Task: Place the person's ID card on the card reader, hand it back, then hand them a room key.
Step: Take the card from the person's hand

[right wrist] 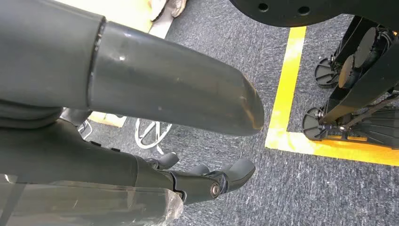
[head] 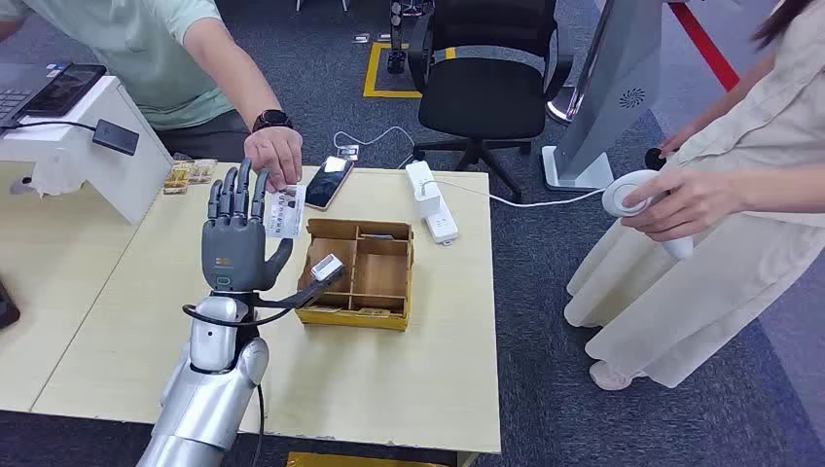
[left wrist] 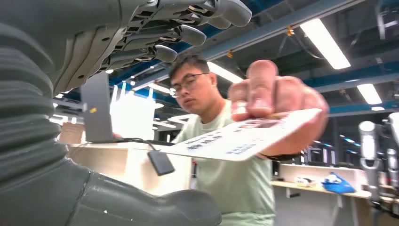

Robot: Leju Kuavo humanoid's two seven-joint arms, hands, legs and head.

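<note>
Left hand raised upright, fingers spread, grasping nothing, presumably to receive; ID card pinched in the person's hand just beside its fingertips; right hand hangs low, fingers loosely extended, holding nothing.

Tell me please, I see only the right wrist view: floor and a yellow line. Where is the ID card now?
Observer: A person's hand holds the ID card out over the table.
Operator: Has the left hand taken it?
Observer: No. The left hand is raised at the card, fingers spread, not closed on it.
Operator: What stands near?
Observer: A wooden box with compartments, beside that hand's thumb.
</note>
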